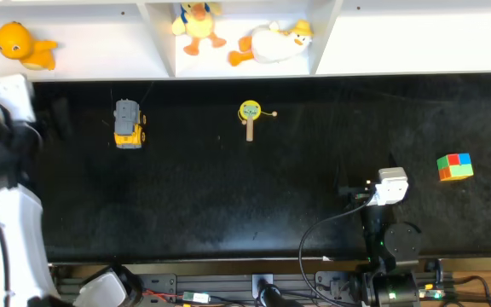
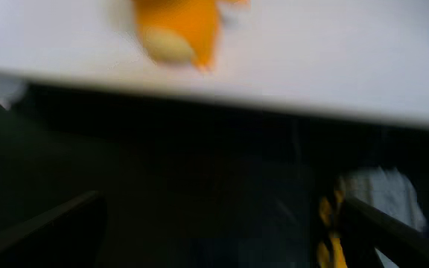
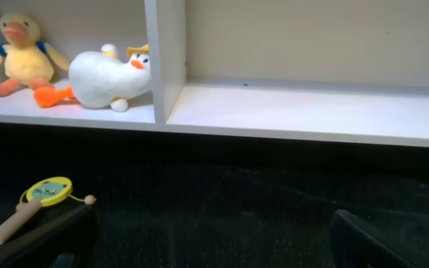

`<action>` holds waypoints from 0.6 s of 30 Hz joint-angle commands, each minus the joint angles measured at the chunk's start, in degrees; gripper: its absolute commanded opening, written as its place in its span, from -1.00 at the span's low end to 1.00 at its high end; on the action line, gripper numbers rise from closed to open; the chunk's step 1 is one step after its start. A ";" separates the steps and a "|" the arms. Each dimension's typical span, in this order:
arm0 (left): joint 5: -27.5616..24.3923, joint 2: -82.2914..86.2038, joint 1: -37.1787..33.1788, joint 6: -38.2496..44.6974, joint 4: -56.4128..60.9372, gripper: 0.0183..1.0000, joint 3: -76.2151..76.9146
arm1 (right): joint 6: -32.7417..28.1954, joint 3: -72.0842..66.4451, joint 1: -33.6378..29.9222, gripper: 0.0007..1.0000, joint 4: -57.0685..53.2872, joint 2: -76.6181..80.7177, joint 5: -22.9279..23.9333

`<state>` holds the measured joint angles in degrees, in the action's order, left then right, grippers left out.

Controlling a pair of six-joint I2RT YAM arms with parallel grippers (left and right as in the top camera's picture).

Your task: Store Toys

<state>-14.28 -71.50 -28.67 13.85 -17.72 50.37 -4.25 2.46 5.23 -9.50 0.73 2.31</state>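
Released and empty, the right pincer [image 3: 214, 212] hangs over the black tabletop [image 1: 228, 196] at three o'clock, the left pincer [image 2: 220, 199] at nine. A yellow-and-grey toy truck [image 1: 128, 124] lies at ten, a green wooden-handled rattle [image 1: 250, 116] at twelve, a multicoloured cube [image 1: 454, 167] at three. The white shelf [image 1: 416, 43] holds an orange toy [image 1: 24, 44], a yellow plush duck [image 1: 197, 24], a white plush goose [image 1: 271, 43].

The left arm [image 1: 8, 217] is white-shelled, the right arm [image 1: 396, 241] black with black cables [image 1: 314, 234].
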 commanded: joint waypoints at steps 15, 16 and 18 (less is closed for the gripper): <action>2.62 2.34 16.76 -3.10 -18.45 1.00 -3.28 | 0.44 0.04 -0.37 0.99 0.31 -0.48 -0.35; 2.84 2.32 16.83 -3.10 -18.95 0.99 -3.28 | 0.44 0.04 -0.37 0.99 0.31 -0.48 -0.35; 2.80 2.01 16.85 -3.10 -19.15 0.99 -3.28 | 0.44 0.04 -0.37 0.99 0.31 -0.48 -0.35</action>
<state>-12.69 -69.73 -12.05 11.92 -36.69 47.53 -4.25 2.46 5.23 -9.52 0.73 2.33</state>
